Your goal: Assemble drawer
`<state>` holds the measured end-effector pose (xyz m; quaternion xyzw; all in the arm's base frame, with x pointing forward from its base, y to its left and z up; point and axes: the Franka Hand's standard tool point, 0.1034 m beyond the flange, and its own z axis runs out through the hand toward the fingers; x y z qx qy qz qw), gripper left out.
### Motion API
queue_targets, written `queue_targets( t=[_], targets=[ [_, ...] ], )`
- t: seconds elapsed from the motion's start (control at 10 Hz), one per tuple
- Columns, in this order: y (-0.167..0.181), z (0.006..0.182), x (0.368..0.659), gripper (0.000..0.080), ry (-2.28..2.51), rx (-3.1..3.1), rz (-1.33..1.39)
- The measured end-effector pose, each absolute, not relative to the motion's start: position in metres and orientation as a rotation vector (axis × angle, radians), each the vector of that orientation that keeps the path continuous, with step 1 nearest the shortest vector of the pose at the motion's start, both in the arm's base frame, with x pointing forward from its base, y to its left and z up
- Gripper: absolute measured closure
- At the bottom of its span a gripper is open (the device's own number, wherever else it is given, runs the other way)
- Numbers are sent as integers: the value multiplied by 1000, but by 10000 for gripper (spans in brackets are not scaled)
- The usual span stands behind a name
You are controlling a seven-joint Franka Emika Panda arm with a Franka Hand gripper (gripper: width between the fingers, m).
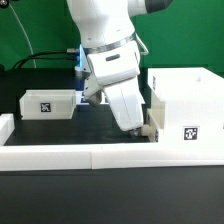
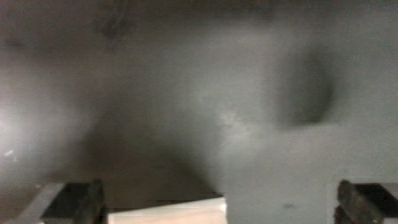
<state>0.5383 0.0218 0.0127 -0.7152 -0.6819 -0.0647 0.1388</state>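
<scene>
Drawer shell (image 1: 190, 95): smooth matt white plastic | small tray (image 1: 30, 105): alike | table (image 1: 60, 130): matt black | arm casing (image 1: 105, 30): glossy white

Your arm (image 1: 105, 30) comes down from the top of the exterior view and leans toward that view's right. The wrist is tilted, so your hand (image 1: 145, 127) sits low, angled down and sideways. In the wrist view, both dark fingers (image 2: 80, 202) stand wide apart.

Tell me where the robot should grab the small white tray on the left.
Probably a thin side wall of the small tray, coming from above: it seems to sit upright, open-topped and clear of the shell, so the gripper can straddle the rim.
</scene>
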Motion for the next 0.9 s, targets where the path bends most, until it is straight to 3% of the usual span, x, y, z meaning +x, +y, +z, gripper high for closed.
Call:
queue_targets(
  t=[0.5, 0.9],
  targets=[
    [-16, 23, 537, 151, -1968, -2110, -196],
    [-65, 37, 502, 151, -1930, -2200, -193]
  ],
)
